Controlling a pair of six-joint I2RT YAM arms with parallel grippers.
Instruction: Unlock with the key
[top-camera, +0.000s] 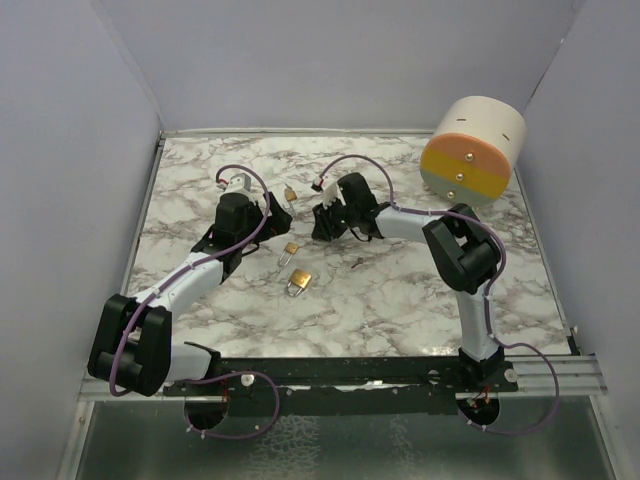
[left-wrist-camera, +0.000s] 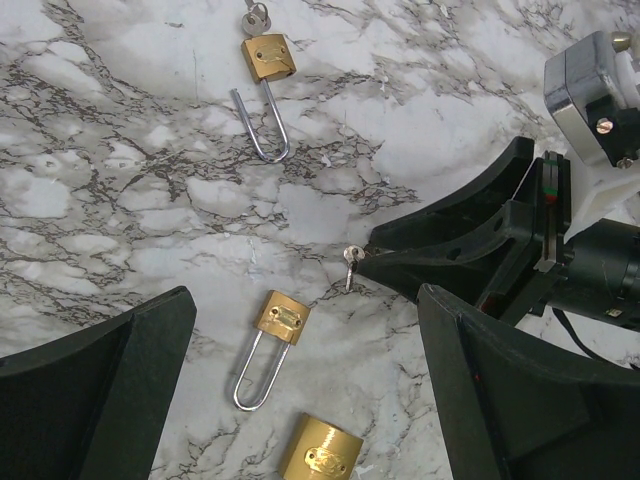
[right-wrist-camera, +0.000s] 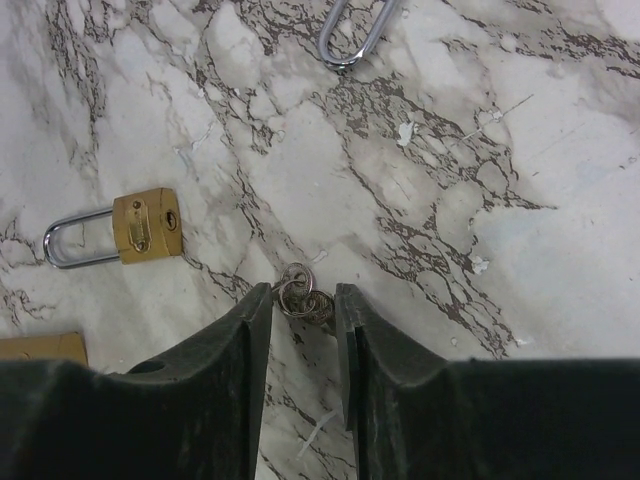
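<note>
Three brass padlocks lie on the marble table (top-camera: 420, 290). A small one (left-wrist-camera: 268, 55) at the far side has a key (left-wrist-camera: 256, 15) in it. A second small padlock (left-wrist-camera: 283, 318) lies between my left gripper's spread fingers, and a bigger one (left-wrist-camera: 320, 452) lies nearest. My left gripper (left-wrist-camera: 305, 292) is open and empty above them; it also shows in the top view (top-camera: 255, 225). My right gripper (right-wrist-camera: 303, 300) is closing on a small key with rings (right-wrist-camera: 305, 298), low over the table. Its tip (left-wrist-camera: 372, 255) shows the key (left-wrist-camera: 350, 265) sticking out. A small padlock (right-wrist-camera: 140, 228) lies to its left.
A white cylinder (top-camera: 472, 150) with an orange, yellow and grey face stands at the back right. Grey walls close in the table on the left, back and right. The two grippers (top-camera: 322, 222) are close together at the table's middle back.
</note>
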